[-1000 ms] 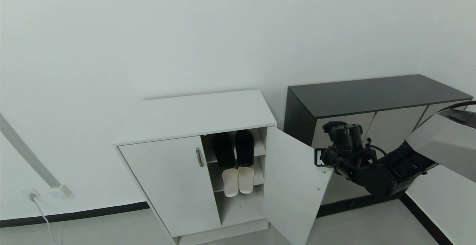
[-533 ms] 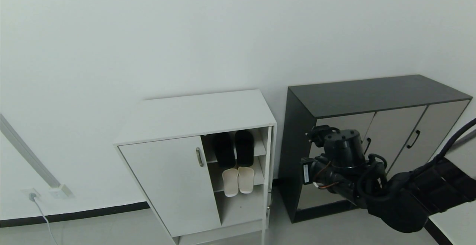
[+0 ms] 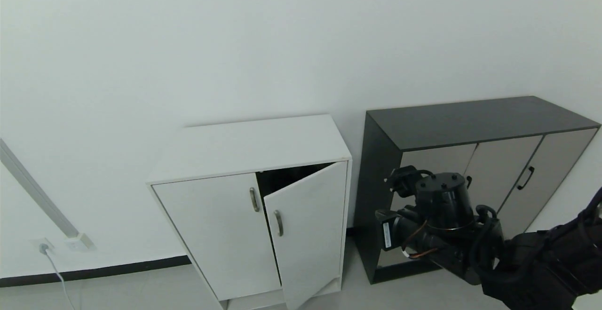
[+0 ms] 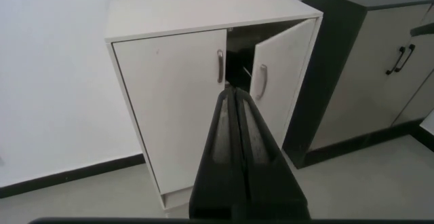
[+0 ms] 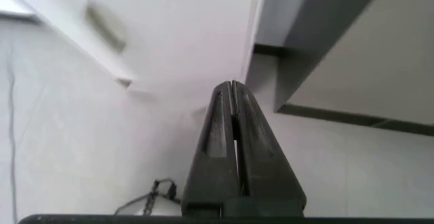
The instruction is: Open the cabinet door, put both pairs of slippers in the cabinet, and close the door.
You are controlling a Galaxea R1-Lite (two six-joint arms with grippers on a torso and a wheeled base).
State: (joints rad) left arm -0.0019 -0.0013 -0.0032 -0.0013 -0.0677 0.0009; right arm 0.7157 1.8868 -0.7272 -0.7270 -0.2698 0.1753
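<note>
The white cabinet [image 3: 249, 145] stands against the wall. Its left door [image 3: 216, 234] is closed. Its right door [image 3: 308, 225], with a metal handle [image 3: 278, 223], stands slightly ajar, leaving a dark gap [image 3: 287, 176] at the top. The slippers are hidden behind it. My right arm's wrist [image 3: 437, 225] hangs to the right of the cabinet, apart from the door. The right gripper [image 5: 232, 88] is shut on nothing, with the door [image 5: 183, 34] ahead of it. The left gripper [image 4: 234, 91] is shut and empty, back from the ajar door [image 4: 278, 81].
A dark cabinet [image 3: 470, 117] with grey doors stands right beside the white one, directly behind my right arm. On the left, a wall socket with a cable [image 3: 42, 246] and a slanted white conduit [image 3: 33, 192] sit low on the wall. Bare floor lies in front.
The right door has swung from wide open to nearly closed, hiding the black and the white slippers. My right arm has moved left, in front of the dark cabinet.
</note>
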